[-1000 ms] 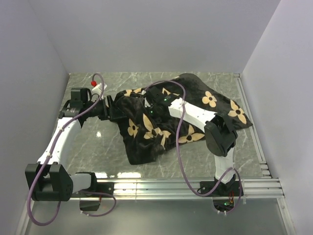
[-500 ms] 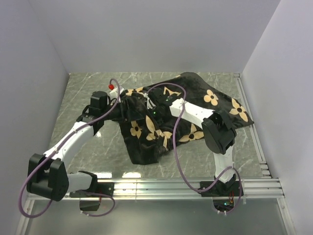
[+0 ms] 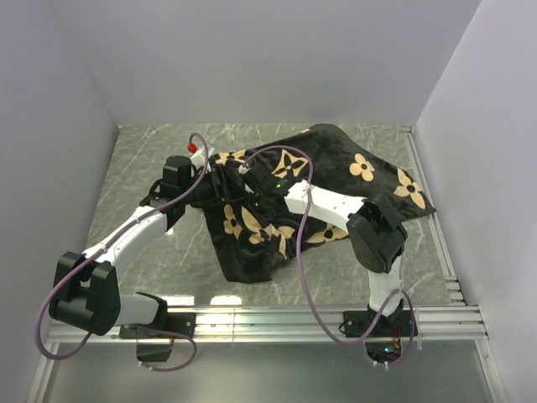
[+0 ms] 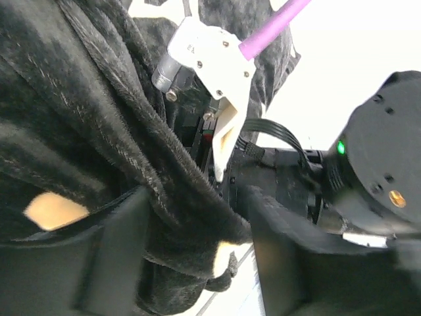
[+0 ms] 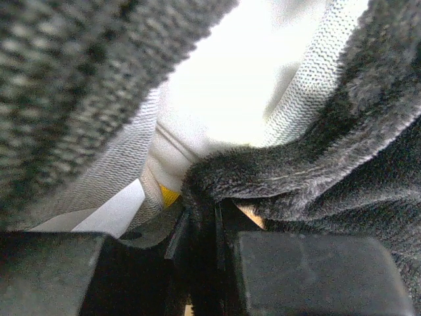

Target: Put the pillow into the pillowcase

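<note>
Right end effector (image 5: 202, 253) is pinched narrow on the pillowcase (image 3: 352, 180) hem at its left mouth. Left end effector (image 4: 197, 263) gapes wide around a neighbouring fold. The pillow (image 5: 230, 79) sits inside the pillowcase, seemingly almost fully in. The hem, bunched on the counter (image 3: 143, 159), likely needs straightening.

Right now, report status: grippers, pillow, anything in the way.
Left gripper open around a pillowcase fold. Right gripper shut on pillowcase edge. Pillow showing white at the opening. Both grippers crowded there.
</note>
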Controlling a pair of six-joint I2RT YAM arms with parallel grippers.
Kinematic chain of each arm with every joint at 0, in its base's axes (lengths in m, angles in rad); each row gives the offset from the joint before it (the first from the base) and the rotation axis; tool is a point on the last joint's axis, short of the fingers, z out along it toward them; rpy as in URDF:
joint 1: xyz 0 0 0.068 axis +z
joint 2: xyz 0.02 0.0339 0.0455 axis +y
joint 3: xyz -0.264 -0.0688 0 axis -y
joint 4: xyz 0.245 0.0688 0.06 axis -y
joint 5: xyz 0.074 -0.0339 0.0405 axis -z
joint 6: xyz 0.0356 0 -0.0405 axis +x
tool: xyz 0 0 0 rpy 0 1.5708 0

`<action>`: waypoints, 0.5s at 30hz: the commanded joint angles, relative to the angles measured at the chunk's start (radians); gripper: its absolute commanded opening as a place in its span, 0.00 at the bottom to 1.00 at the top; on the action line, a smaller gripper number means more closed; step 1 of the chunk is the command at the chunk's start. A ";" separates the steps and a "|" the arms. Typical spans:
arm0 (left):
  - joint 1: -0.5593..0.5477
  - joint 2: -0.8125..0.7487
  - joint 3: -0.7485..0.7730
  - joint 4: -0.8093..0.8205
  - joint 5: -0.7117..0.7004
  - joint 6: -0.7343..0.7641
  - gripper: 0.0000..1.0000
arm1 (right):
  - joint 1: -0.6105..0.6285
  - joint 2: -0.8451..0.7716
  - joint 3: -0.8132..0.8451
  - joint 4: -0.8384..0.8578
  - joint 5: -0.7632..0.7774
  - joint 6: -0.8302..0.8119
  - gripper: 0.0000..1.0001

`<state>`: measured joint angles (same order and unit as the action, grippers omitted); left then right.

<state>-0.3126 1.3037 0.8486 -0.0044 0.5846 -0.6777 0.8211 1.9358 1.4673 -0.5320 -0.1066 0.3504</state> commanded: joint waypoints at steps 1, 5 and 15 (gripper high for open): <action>-0.016 0.020 0.015 0.026 -0.023 -0.019 0.60 | 0.003 0.014 0.014 0.004 0.148 -0.016 0.18; -0.017 0.034 0.021 0.006 -0.043 -0.014 0.44 | 0.007 0.015 0.018 -0.008 0.166 -0.008 0.19; -0.020 -0.017 0.047 0.015 0.015 -0.036 0.23 | 0.018 0.071 0.021 -0.022 0.242 -0.016 0.19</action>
<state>-0.3305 1.3243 0.8551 -0.0132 0.5812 -0.7189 0.8429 1.9499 1.4757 -0.5385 -0.0013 0.3717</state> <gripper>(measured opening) 0.273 0.191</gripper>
